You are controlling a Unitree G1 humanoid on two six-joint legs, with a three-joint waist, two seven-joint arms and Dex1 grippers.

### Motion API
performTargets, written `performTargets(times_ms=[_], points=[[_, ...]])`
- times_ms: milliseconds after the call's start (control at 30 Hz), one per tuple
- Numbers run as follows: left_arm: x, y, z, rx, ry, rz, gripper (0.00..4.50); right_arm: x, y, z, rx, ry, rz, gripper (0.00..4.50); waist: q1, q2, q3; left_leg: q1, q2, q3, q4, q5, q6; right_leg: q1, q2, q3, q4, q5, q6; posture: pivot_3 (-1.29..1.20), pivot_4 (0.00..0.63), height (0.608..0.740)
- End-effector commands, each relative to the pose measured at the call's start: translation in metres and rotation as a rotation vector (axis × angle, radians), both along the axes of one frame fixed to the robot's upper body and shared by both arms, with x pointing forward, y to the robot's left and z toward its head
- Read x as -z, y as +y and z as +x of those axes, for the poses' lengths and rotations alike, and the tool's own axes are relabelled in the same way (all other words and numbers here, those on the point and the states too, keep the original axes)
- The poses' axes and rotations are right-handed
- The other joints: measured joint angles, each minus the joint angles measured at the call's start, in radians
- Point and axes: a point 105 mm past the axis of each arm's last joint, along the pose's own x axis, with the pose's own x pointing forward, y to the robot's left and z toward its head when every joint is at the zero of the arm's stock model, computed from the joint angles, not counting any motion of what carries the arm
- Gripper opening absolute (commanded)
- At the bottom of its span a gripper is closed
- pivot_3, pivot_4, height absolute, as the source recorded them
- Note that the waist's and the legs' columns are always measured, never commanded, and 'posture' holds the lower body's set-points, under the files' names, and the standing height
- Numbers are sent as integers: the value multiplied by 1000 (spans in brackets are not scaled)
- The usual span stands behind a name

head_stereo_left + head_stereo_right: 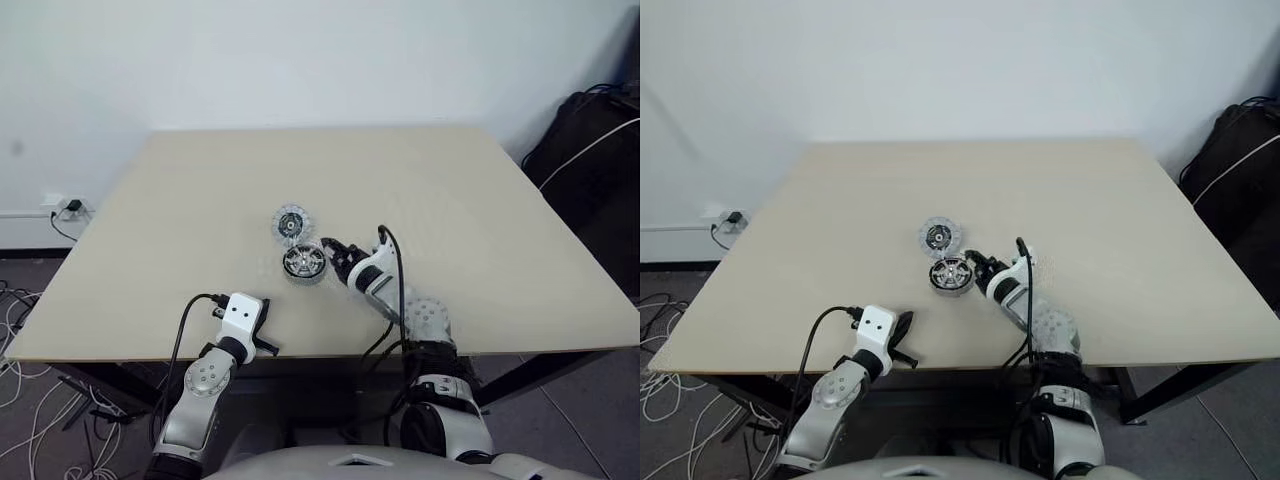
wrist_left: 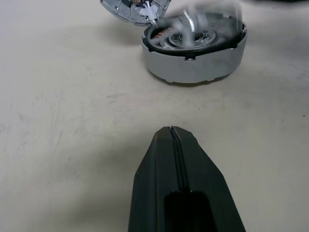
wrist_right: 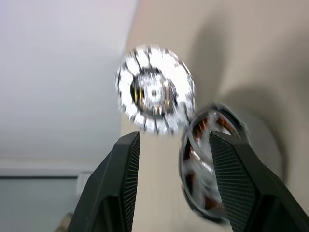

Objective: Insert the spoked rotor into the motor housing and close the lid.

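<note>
Rotor sits in the housing; right hand beside it, fingers apart, holding nothing.

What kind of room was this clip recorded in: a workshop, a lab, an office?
Probably an office or lab room used as a test setup. A plain beige table stands against a bare white wall, cables trail on the floor below a wall socket, and a dark bag sits alongside.

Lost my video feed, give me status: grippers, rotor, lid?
Left gripper shut, idle. Right gripper open beside motor housing. Spoked rotor seated inside. Lid off, lying beside it.
</note>
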Motion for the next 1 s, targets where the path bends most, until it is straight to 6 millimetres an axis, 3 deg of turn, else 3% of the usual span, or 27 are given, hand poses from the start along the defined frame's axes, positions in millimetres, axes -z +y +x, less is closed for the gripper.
performTargets(times_ms=[33,200,300,400,567,600,1000], points=[[-15,-3,7,5,-57,-20,0,0,0,-5,-5,-8,-118,2413,0,0,0,0,0,0,0,0,0,0,0,0,0,0,0,0,0,740],[-15,-3,7,5,-56,-23,0,-13,-14,-5,41,-160,-368,2413,1,0,0,0,0,0,0,0,0,0,0,0,0,0,0,0,0,740],[-15,-4,7,7,-57,-25,0,-19,-4,-8,-47,-303,-614,2413,-3,0,0,0,0,0,0,0,0,0,0,0,0,-1,1,0,0,740],[-15,-7,8,9,-58,-27,0,-18,11,-11,-161,-439,-865,1882,-4,0,0,0,0,1,0,1,-1,0,1,0,0,-1,2,0,0,740],[-14,-10,9,11,-60,-32,0,-7,31,-14,-327,-598,-1163,230,0,-1,0,0,0,1,1,1,-1,0,1,0,1,-1,2,0,0,740],[-14,-10,9,11,-60,-33,0,-6,33,-14,-345,-613,-1191,57,1,-2,0,0,0,0,1,1,-1,0,1,0,1,-1,1,0,0,740],[-14,-10,9,-9,-65,-42,0,-6,53,9,-427,-649,-1239,57,1,-4,0,1,0,0,2,1,-2,0,2,-1,1,0,0,0,0,740]])
